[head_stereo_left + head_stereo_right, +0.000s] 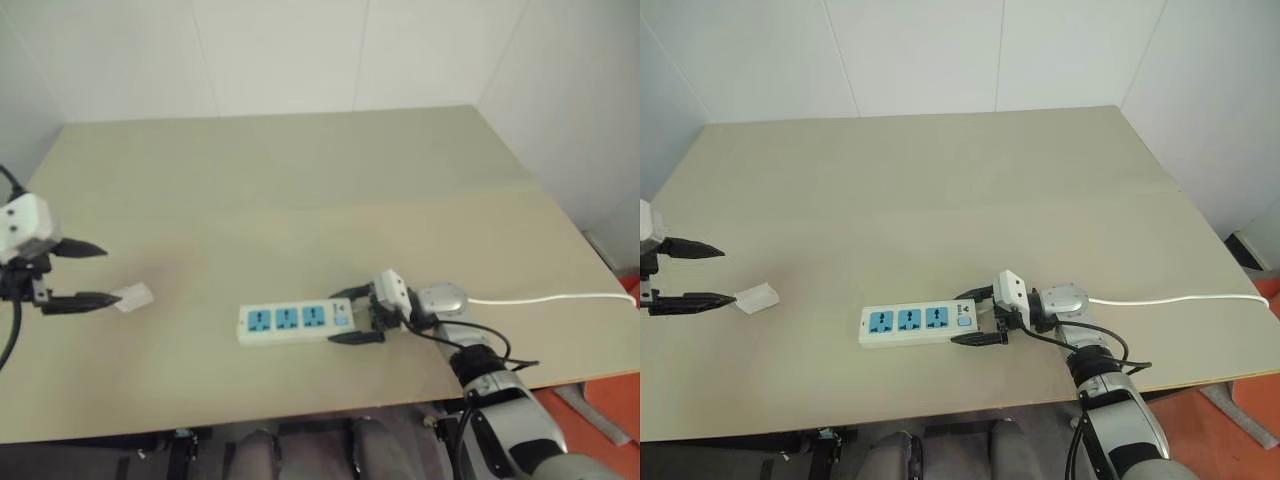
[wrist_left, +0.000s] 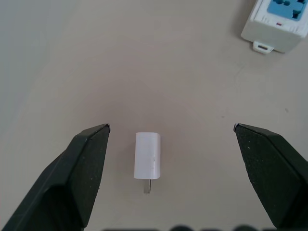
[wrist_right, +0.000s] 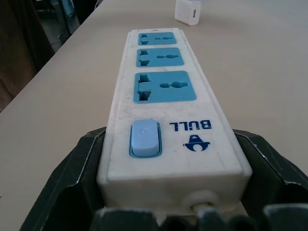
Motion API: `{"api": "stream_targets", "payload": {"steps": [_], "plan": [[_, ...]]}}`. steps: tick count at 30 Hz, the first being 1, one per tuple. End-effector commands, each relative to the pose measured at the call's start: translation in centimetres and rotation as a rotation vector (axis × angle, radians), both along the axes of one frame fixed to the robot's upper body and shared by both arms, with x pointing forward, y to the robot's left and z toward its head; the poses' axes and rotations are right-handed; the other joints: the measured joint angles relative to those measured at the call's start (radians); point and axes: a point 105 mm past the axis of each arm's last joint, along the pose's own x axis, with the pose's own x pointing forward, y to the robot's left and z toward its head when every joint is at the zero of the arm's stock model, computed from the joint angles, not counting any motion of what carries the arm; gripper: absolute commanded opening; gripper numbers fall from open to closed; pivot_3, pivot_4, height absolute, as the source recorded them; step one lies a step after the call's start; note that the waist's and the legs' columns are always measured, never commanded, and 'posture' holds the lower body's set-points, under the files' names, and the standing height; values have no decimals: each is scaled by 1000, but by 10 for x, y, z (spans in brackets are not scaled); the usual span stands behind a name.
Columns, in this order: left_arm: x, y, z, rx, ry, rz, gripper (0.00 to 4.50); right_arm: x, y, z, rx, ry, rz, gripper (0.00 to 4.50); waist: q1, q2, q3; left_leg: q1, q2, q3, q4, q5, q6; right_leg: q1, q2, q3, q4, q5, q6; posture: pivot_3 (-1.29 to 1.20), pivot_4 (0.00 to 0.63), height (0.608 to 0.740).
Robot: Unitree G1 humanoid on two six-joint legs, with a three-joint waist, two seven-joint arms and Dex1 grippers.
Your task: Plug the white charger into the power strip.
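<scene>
The white charger (image 1: 133, 297) lies flat on the table at the left, its prongs (image 2: 147, 186) pointing back toward my left gripper (image 1: 110, 274). That gripper is open, and its two black fingers (image 2: 86, 163) stand wide in the air, above and short of the charger (image 2: 147, 155), without touching it. The power strip (image 1: 295, 322) lies near the table's front edge, blue sockets up. My right gripper (image 1: 345, 316) is shut on its switch end, one finger (image 3: 84, 163) pressed against each long side beside the blue switch (image 3: 144, 138).
The strip's thin white cord (image 1: 550, 298) runs right from the held end to the table's right edge. The beige table (image 1: 300, 180) stretches back to white walls. The front edge lies close below the strip.
</scene>
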Motion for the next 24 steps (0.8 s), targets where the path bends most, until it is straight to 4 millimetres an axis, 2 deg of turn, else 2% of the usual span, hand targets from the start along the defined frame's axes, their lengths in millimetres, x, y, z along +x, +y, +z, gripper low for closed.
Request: {"api": "stream_targets", "payload": {"steps": [1, 4, 12, 24], "plan": [[0, 5, 0, 92, 54, 11, 4500, -1, 1, -3, 18, 4, -12, 3406, -2, 0, 0, 0, 0, 0, 0, 0, 0, 0, 0, 0, 0, 0, 0, 0, 150, 740], [13, 11, -5, 176, 70, 53, 4500, 0, -1, -4, 19, 12, -29, 3406, 1, -1, 0, 1, 0, 0, 0, 0, 0, -1, 1, 0, 3, 0, 0, 0, 150, 740], [29, 11, -2, 301, 161, -16, 4500, 2, -3, -1, 25, 9, -47, 3406, 5, -1, 0, 1, 0, 0, 1, 1, -1, 0, 1, 0, 5, 0, 0, 0, 150, 740], [54, 5, -32, 377, 294, -90, 4500, 3, -3, -1, 39, 8, -79, 3406, 7, -3, -1, 1, 0, -1, 3, 1, -1, 0, 1, 0, 6, 0, 0, 0, 150, 740]]}}
